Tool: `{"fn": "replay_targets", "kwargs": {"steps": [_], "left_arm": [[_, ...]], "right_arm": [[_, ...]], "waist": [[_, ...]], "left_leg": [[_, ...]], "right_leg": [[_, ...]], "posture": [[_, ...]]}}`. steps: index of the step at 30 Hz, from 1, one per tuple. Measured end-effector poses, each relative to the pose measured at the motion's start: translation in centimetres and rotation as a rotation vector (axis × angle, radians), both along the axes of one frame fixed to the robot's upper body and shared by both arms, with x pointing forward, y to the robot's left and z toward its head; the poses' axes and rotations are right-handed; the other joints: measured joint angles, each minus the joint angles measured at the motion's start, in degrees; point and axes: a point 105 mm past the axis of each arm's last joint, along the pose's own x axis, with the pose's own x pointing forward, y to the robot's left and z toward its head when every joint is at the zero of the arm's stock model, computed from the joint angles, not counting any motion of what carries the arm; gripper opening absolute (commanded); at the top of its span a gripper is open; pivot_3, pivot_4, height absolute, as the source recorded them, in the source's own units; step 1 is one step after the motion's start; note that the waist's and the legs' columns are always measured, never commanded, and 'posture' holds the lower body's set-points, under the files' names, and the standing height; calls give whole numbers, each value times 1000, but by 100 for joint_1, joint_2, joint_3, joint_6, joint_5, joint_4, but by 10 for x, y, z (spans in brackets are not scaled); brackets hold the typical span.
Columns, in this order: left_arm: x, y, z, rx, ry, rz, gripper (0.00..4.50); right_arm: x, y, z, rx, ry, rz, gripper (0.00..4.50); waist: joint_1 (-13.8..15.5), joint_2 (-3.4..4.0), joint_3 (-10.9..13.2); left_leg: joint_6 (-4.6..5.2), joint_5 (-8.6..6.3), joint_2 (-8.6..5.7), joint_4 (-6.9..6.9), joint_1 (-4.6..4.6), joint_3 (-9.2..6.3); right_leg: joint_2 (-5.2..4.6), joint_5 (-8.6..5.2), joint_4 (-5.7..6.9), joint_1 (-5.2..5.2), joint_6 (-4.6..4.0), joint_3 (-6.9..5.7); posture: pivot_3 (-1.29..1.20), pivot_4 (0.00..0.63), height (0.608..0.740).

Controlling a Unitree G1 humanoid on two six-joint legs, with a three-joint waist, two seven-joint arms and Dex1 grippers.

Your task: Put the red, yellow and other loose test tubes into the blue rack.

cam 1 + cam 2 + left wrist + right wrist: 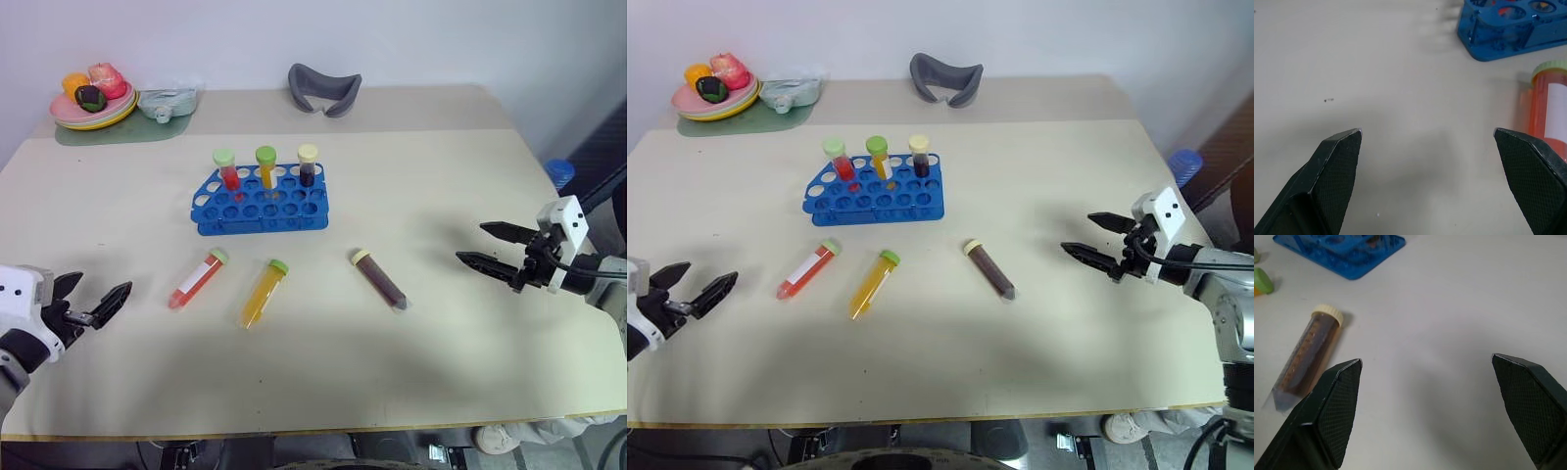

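Three loose test tubes lie in a row on the table in front of the blue rack (260, 204): a red one with a white label (198, 278), a yellow-orange one (265, 292) and a dark brown one with a cream cap (379, 278). Three more capped tubes stand in the rack's back row. My left gripper (98, 290) hovers open near the table's left front, left of the red tube (1547, 112). My right gripper (473, 243) is open at the right, pointing toward the brown tube (1308, 352). Both hold nothing.
A plate of fruit (93, 103) sits on a green mat at the far left corner, beside a small pale packet (168, 100). A grey curved object (324, 88) lies at the back centre. A blue item (560, 172) shows past the table's right edge.
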Motion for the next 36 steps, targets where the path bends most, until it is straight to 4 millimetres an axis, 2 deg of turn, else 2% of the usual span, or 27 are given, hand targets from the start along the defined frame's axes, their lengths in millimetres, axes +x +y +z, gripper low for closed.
{"fn": "replay_targets", "kwargs": {"steps": [7,16,19,21,24,28,30,33,34,36], "left_arm": [[2,-3,2,-16,-4,0,4437],[16,-17,16,-35,-65,-41,4437],[27,-38,20,-39,-86,-124,4437],[32,-55,16,-38,-67,-208,4437],[34,-75,13,-5,-27,-344,4437],[36,-116,18,39,-43,-595,4437],[33,-129,15,49,-41,-676,4437],[31,-151,13,47,-47,-803,4437],[29,-160,14,40,-58,-846,4437],[28,-167,12,30,-67,-885,4437]], "right_arm": [[1,11,-5,22,-4,16,4326],[6,28,-13,14,11,-15,4326],[7,41,-6,-1,14,-7,4326],[6,50,2,-5,12,-3,4326],[-3,65,8,-11,61,18,4326],[-16,90,24,-124,102,44,4326],[-22,104,18,-114,179,49,4326],[-22,135,6,-35,297,42,4326],[-22,148,0,-56,325,43,4326],[-21,158,-8,-107,339,25,4326]], "waist": [[-1,0,0],[6,0,0],[9,0,0],[6,0,0],[14,3,2],[37,6,3],[29,6,3],[7,9,5],[7,10,5],[6,10,4]], "left_leg": [[0,0,0,0,0,0],[0,0,0,1,0,-1],[0,0,-1,2,-1,-1],[0,0,0,0,-1,-2],[0,0,0,-2,-5,-3],[0,0,1,1,-4,-2],[3,-1,2,-2,-6,-2],[3,-1,2,1,-13,-3],[3,-1,2,1,-13,-3],[3,-1,2,1,-21,-3]], "right_leg": [[0,0,0,0,0,0],[0,0,2,0,0,0],[-1,1,1,0,1,0],[1,1,2,-1,1,0],[2,0,2,-7,0,0],[3,0,3,-6,-1,0],[4,0,1,-9,-1,0],[6,1,10,-18,-2,1],[6,1,11,-19,-2,1],[4,0,9,-25,-2,0]], "posture": [[0,150,740],[0,150,740],[0,150,740],[0,150,740],[0,150,740],[0,150,740],[0,150,740],[0,150,740],[0,150,740],[0,150,740]]}}
